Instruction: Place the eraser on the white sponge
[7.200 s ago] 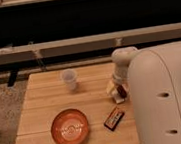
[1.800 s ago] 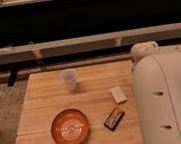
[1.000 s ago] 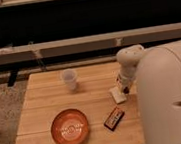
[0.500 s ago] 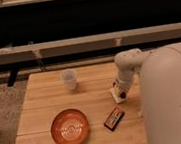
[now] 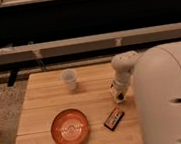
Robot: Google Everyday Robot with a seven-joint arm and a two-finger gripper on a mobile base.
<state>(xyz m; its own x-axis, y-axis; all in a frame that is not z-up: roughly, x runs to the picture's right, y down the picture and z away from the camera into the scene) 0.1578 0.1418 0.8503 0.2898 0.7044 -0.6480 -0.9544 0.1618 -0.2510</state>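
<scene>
My gripper [image 5: 119,95] hangs from the white arm [image 5: 122,67] at the right side of the wooden table [image 5: 43,108]. It is low over the spot where the white sponge lay, and the sponge is hidden beneath it. The dark red-brown eraser does not show anywhere on the table; I cannot tell whether it is in the gripper.
A black flat packet with orange-red markings [image 5: 114,117] lies just in front of the gripper. An orange plate [image 5: 70,128] sits at the front middle. A translucent white cup [image 5: 69,79] stands at the back middle. My large white body [image 5: 169,101] fills the right side.
The arm swung in from the right over the sponge, which lay uncovered before, and the gripper has come down over it. Plate, cup and packet have not moved.
</scene>
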